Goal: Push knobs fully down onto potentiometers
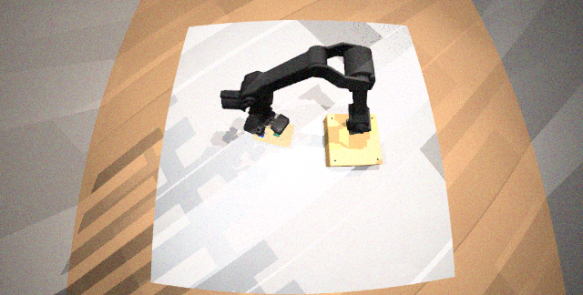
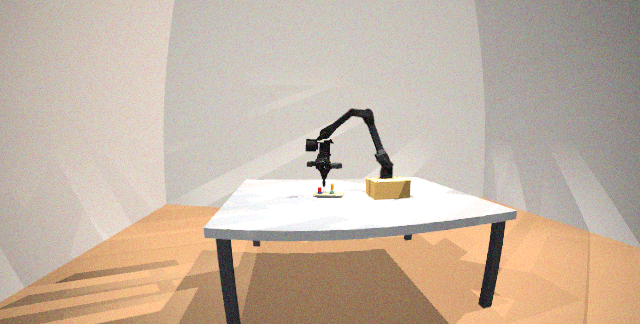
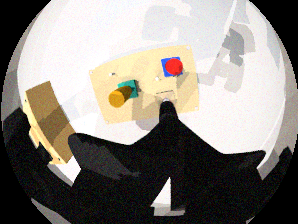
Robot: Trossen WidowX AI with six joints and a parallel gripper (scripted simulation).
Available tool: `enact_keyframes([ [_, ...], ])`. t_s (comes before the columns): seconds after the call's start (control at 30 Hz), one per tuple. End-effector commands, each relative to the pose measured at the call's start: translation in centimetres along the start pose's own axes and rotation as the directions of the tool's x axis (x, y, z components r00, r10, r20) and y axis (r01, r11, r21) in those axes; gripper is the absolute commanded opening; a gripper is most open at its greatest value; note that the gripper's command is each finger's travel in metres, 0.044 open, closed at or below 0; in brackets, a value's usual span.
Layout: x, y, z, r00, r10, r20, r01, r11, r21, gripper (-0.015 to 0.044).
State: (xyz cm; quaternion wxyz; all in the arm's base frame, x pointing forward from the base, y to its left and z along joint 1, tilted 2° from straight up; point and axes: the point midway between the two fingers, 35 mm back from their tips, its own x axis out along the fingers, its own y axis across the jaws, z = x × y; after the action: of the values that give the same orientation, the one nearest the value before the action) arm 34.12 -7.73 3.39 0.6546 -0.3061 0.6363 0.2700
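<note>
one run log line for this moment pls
gripper: shut, holds nothing | pose: pointing down above board, between red knob and yellow knob | touching a knob: cannot tell
</note>
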Motion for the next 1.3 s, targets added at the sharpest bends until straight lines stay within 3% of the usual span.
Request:
enact_keyframes([
  [0.0,1.6,-0.1,0.0,1.0,0.008,-0.008,-0.008,1.0,-0.002,0.0],
  [1.27,3.0,-0.1,0.0,1.0,0.008,-0.008,-0.008,1.0,-0.002,0.0],
])
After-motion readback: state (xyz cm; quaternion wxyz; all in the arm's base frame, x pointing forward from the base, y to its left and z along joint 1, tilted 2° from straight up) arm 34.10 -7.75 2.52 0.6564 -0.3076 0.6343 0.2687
